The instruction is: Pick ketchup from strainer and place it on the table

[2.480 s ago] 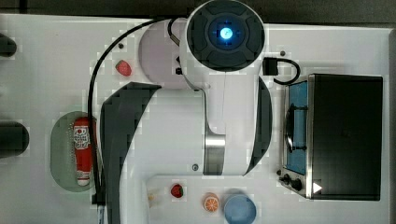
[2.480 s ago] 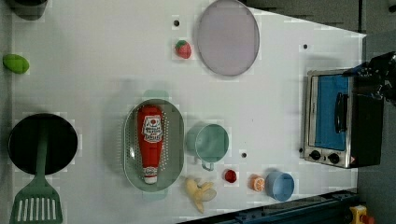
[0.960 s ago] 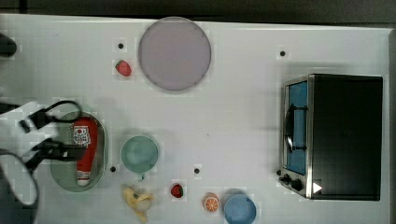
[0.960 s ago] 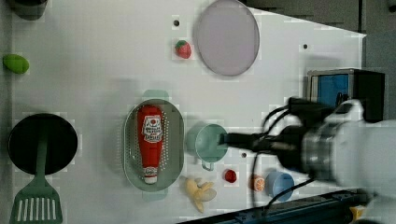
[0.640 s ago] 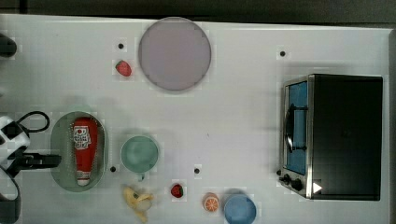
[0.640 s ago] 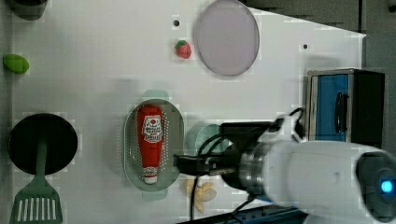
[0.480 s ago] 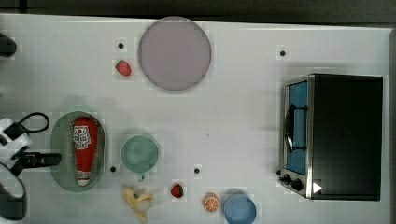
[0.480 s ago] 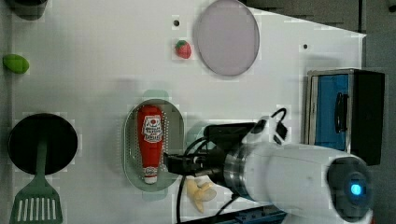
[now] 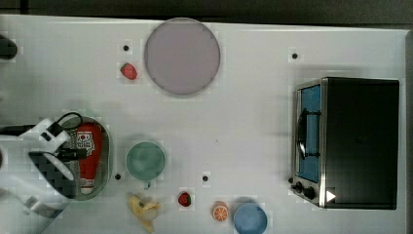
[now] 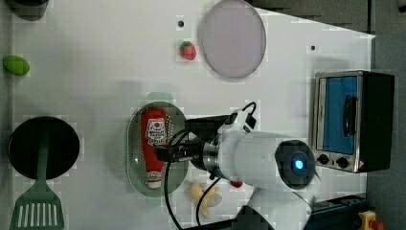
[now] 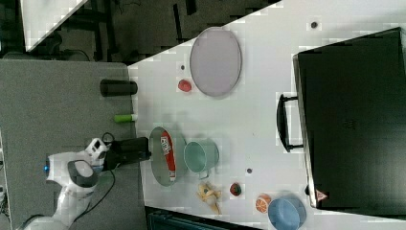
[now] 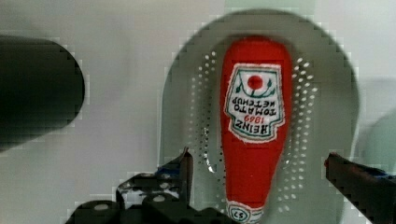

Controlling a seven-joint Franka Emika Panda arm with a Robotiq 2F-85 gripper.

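White counter (image 9: 253, 117) stretches under my pincer (image 12: 261, 179), whose fingers stand wide apart on either side of the ketchup's (image 12: 255, 126) neck, gripping nothing. It lies flat in the pale green strainer (image 12: 334, 116), with a green cup (image 9: 145, 161) just beyond.

Pincer (image 12: 258, 164) spread wide, fingers (image 12: 184, 163) apart, nothing held; white arm (image 10: 249, 155) lies level.

arm swung off the table's middle, pincer (image 12: 257, 175) now spread over ketchup (image 12: 256, 126) in strainer (image 12: 336, 140)
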